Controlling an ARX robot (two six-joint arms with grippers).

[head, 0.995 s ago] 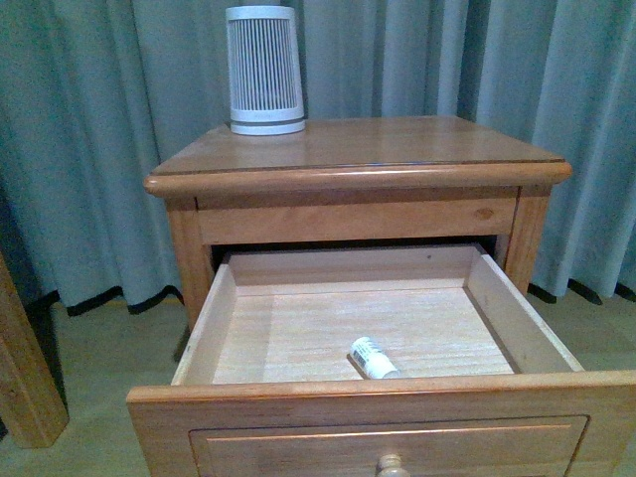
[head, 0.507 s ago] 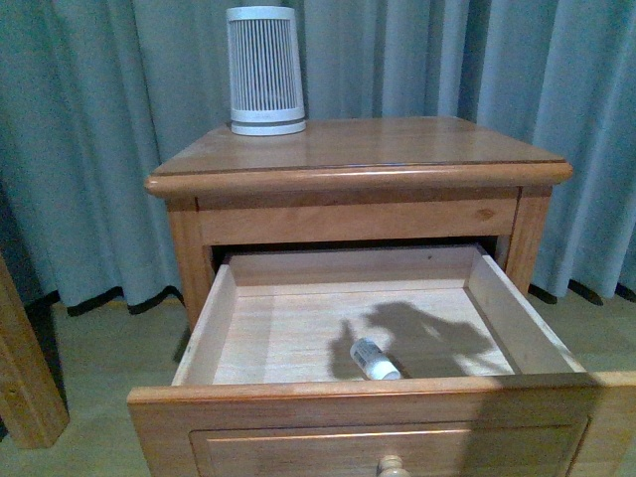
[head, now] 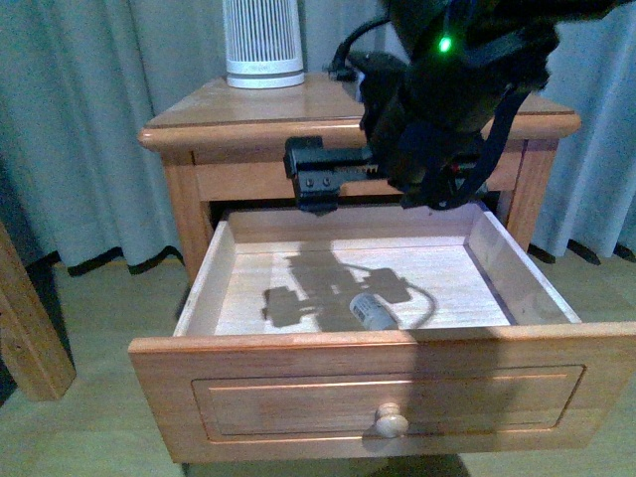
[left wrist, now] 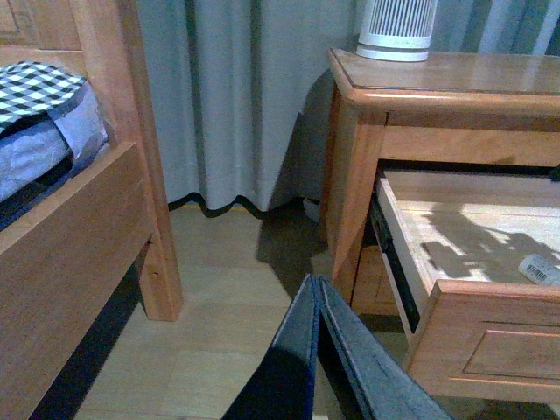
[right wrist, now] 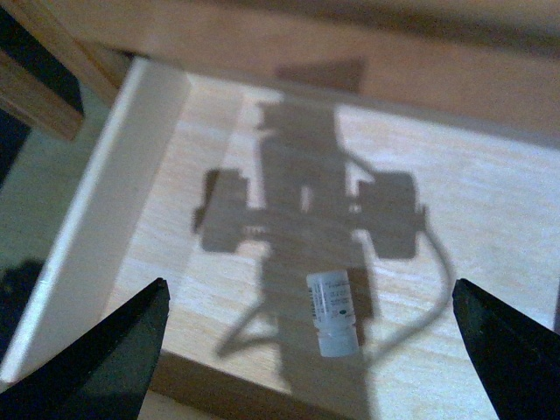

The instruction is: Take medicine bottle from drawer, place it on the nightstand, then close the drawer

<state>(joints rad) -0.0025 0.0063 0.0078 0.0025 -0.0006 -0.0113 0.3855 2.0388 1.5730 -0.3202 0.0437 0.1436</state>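
Observation:
The medicine bottle point(head: 373, 311) lies on its side on the pale floor of the open drawer point(head: 388, 383), near the front panel. It also shows in the right wrist view as a white bottle point(right wrist: 333, 313) with its cap toward the drawer front, and at the edge of the left wrist view point(left wrist: 540, 269). My right gripper point(head: 397, 189) hangs above the drawer, open wide point(right wrist: 308, 284), with the bottle below and between its fingers, untouched. My left gripper point(left wrist: 313, 278) is shut on nothing, low over the floor to the left of the nightstand point(left wrist: 437, 74).
A large white-and-grey ribbed cylinder point(head: 262, 45) stands at the back left of the nightstand top point(head: 298, 104). A bed frame point(left wrist: 114, 157) with checkered bedding point(left wrist: 39, 96) stands left of it, its post point(head: 30, 338) near the drawer. Grey curtains point(head: 89, 119) hang behind.
My right arm has come into the front view and now hangs over the open drawer, throwing a bigger shadow on its floor. The bottle has not moved.

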